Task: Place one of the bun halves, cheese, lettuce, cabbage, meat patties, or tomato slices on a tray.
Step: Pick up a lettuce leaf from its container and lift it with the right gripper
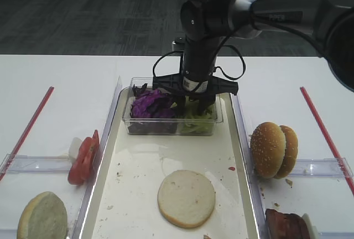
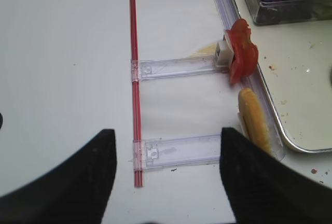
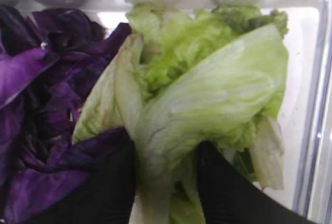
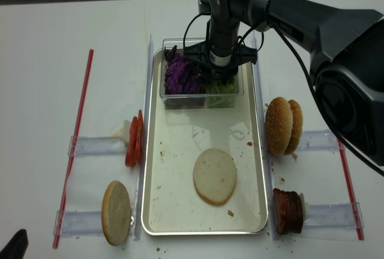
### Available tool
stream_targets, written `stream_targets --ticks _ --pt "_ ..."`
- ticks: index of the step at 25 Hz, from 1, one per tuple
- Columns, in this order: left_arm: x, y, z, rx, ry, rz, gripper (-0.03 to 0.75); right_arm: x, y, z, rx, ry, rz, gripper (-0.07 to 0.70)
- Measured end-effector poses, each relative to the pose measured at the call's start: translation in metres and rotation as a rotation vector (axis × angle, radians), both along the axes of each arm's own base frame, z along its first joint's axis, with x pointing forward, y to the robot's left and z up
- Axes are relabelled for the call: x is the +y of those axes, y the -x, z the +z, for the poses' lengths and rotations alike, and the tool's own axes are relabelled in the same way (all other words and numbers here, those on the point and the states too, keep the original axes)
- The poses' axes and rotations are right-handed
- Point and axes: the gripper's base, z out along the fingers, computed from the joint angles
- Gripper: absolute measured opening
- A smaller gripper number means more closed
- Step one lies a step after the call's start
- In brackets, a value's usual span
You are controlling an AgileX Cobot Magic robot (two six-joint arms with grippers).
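My right gripper [image 3: 166, 157] reaches down into a clear tub [image 1: 166, 128] at the far end of the tray [image 1: 138, 195]. Its black fingers [image 3: 111, 187] stand open on both sides of a pale green lettuce [image 3: 207, 94] leaf. Purple cabbage [image 3: 41, 105] fills the tub's left half. One bun half [image 1: 186, 198] lies cut face up on the tray. My left gripper [image 2: 167, 133] hangs open over bare table left of the tray, holding nothing. Tomato slices [image 1: 83, 159] and another bun half [image 1: 42, 217] stand on edge left of the tray. Two seeded bun halves [image 1: 274, 149] and meat patties [image 1: 286, 223] stand to its right.
Clear plastic holders [image 2: 176, 68] carry the food on both sides of the tray. A red straw [image 1: 27, 131] lies far left and another [image 1: 326, 134] far right. The tray's raised rim [image 2: 270, 110] runs beside the left bun half [image 2: 254, 117].
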Motion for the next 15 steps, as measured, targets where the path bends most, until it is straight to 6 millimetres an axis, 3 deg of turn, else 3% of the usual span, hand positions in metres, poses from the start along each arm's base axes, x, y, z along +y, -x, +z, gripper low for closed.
stream_targets --ticks 8,15 --pt "0.000 0.000 0.000 0.000 0.000 0.000 0.412 -0.001 0.001 0.001 0.020 0.011 0.001 0.221" --pt "0.000 0.000 0.000 0.000 0.000 0.000 0.412 0.001 -0.002 0.016 0.014 0.008 0.002 0.200"
